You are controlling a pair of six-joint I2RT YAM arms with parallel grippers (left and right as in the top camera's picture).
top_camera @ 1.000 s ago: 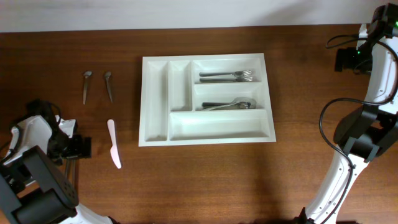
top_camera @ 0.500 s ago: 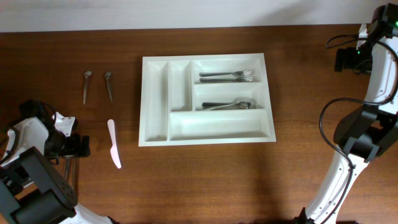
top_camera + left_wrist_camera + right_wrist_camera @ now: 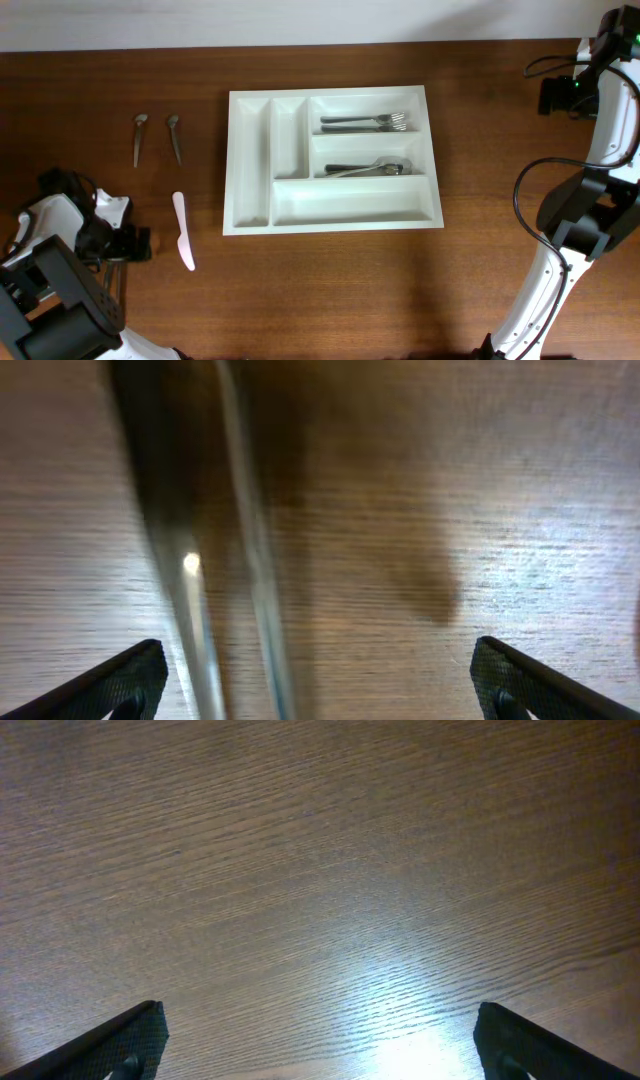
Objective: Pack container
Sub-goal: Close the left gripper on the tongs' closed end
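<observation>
My left arm folded low at near-left table corner, left pincer point(image 3: 130, 243) down close to wood, released, fingers spread wide above blurred shiny metal handles point(image 3: 190, 610), gripping nothing. White plastic knife point(image 3: 183, 230) just right of it. My right arm reared up at far-right edge, right pincer point(image 3: 320, 1040) released too, over bare brown wooden table point(image 3: 320, 870). Large white plastic five-compartment cutlery tray point(image 3: 350, 200) mid-table, well right of left pincer, metal forks point(image 3: 365, 122) in far long slot. Versus a second ago: left pincer slid slightly nearer; tray, right arm unmoved.
</observation>
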